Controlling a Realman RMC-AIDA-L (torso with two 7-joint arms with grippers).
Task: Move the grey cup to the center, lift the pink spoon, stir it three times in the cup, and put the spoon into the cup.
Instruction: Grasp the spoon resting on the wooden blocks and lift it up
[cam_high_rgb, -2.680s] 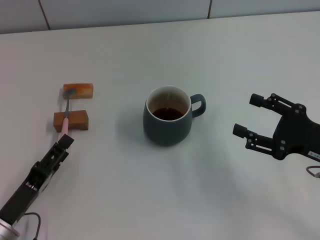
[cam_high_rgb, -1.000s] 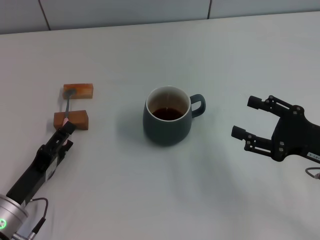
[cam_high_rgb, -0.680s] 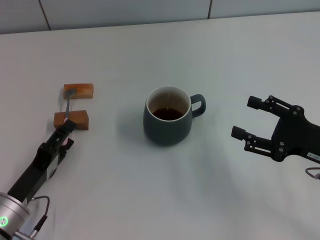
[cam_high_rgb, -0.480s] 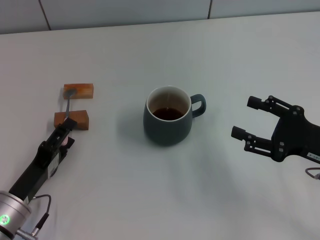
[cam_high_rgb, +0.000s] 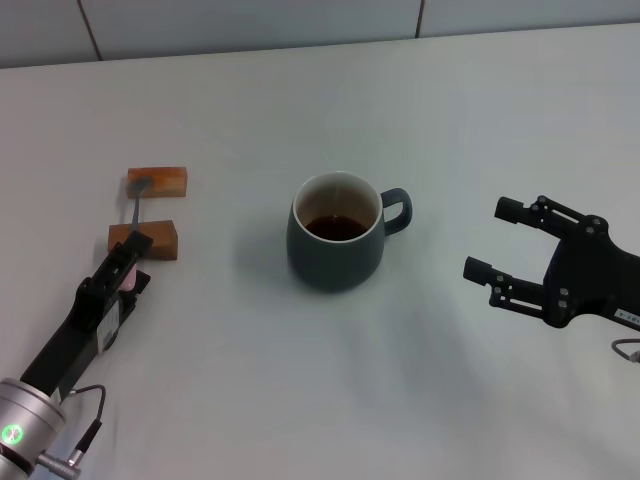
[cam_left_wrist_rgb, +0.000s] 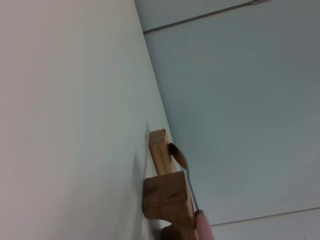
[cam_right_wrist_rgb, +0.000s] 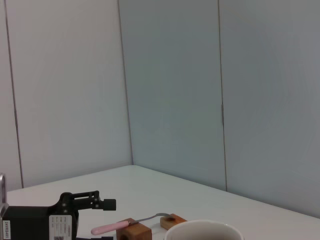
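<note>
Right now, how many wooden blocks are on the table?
2. The far block carries the pink spoon's bowl; the near block supports its handle, left of the grey cup.

Legible text: none. Small white labels with dark print appear on the left end effector (cam_right_wrist_rgb: 82, 204), lower left of the right wrist view, and on the same arm's body at lower left of the head view; a further label edge shows at the right margin there on the right end effector (cam_high_rgb: 497, 240). Characters too small to make out.
</note>
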